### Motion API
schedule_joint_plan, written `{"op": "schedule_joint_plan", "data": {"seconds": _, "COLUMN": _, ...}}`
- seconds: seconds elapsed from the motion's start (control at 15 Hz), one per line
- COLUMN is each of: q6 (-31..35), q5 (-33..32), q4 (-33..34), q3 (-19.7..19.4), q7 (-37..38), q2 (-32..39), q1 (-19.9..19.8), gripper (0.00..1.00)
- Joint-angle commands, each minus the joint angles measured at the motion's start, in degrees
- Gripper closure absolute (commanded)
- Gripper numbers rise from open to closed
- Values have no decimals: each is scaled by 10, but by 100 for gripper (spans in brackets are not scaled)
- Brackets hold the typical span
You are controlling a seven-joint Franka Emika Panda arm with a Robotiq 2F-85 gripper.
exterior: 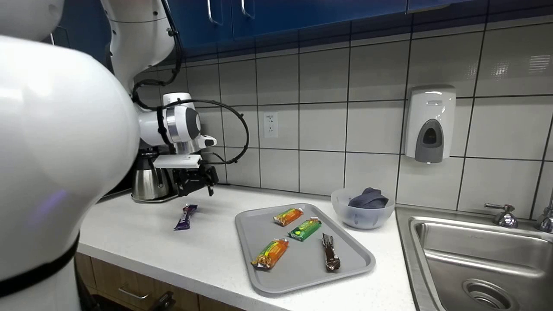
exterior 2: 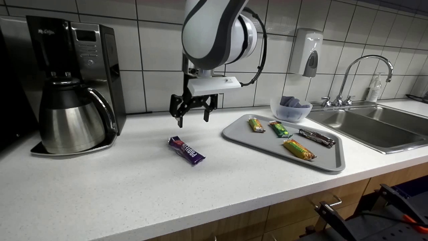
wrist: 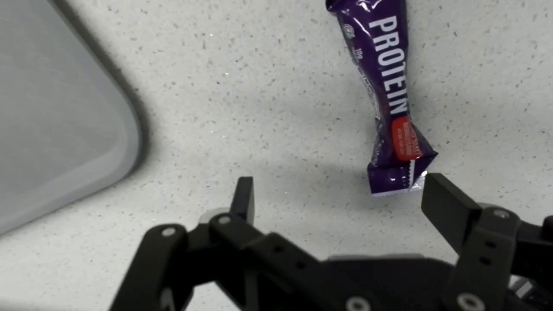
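Note:
My gripper [exterior 2: 193, 121] hangs above the white counter with its fingers wide apart and nothing between them. Below it, a purple protein bar [exterior 2: 186, 150] lies flat on the counter, apart from the fingers. In the wrist view the same purple bar [wrist: 391, 86] runs down from the top edge, its crimped end between the fingertips' lines and closer to the right finger [wrist: 449, 211]. An exterior view also shows this purple bar [exterior: 186, 217] beneath the gripper [exterior: 196, 190]. The bar's far end is cut off in the wrist view.
A grey tray [exterior: 298, 276] carries two orange bars, a green bar [exterior: 305, 229] and a dark brown bar [exterior: 330, 252]. Behind it stands a bowl [exterior: 363, 216] with grey cloth. A coffee maker with a steel carafe [exterior 2: 73, 124] stands opposite the sink [exterior: 475, 263].

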Motion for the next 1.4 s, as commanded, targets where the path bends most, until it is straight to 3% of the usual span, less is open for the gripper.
{"op": "schedule_joint_plan", "data": {"seconds": 0.0, "q6": -2, "q5": -13, "q4": -39, "q3": -5, "q7": 21, "q2": -38, "q1": -19, "gripper": 0}}
{"op": "schedule_joint_plan", "data": {"seconds": 1.33, "q6": 12, "q5": -15, "q4": -104, "q3": -56, "q7": 11, "q2": -81, "q1": -118, "gripper": 0}}
